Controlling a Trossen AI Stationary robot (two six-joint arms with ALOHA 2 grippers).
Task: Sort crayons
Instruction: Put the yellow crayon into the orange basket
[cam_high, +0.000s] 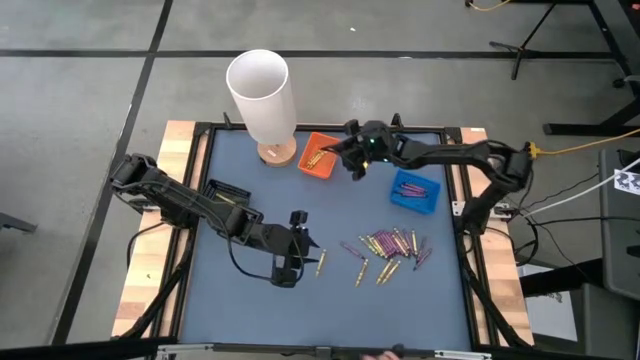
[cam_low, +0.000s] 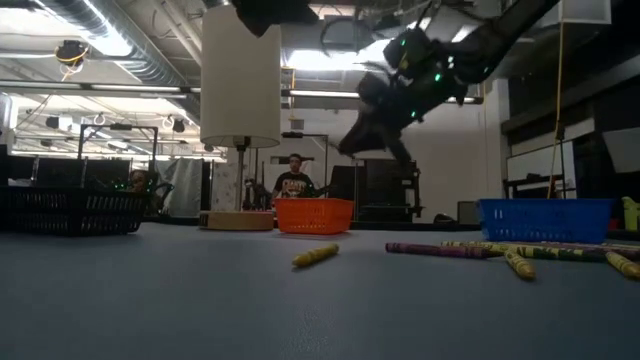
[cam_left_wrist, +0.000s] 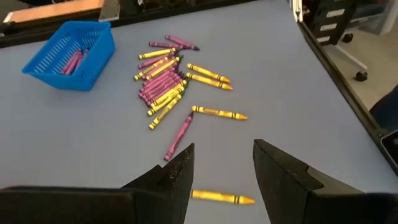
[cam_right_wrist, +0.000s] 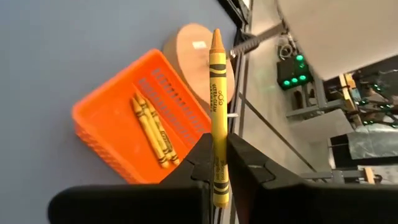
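A loose heap of yellow and purple crayons (cam_high: 390, 245) lies flat on the blue mat at the right. One yellow crayon (cam_left_wrist: 222, 198) lies alone to the heap's left, just ahead of my open left gripper (cam_left_wrist: 224, 171), which hovers over the mat (cam_high: 300, 250). An orange tray (cam_right_wrist: 124, 124) at the back centre holds a few yellow crayons (cam_right_wrist: 152, 130). A blue tray (cam_left_wrist: 71, 53) at the right holds purple ones. My right gripper (cam_high: 345, 152) hangs at the orange tray's right edge, shut on a yellow crayon (cam_right_wrist: 216, 81). My right gripper pinches the yellow crayon near its blunt end (cam_right_wrist: 217, 134) between its two fingers. The crayon lies along the fingers and sticks out far past their tips. Its pointed end (cam_right_wrist: 216, 34) aims toward the lamp's wooden foot. It is lifted clear, above the orange tray's edge.
A white cylinder lamp (cam_high: 262, 95) on a round wooden foot stands at the back, just left of the orange tray. A black frame (cam_high: 455, 170) borders the mat. In the low view people sit in the room behind the table.
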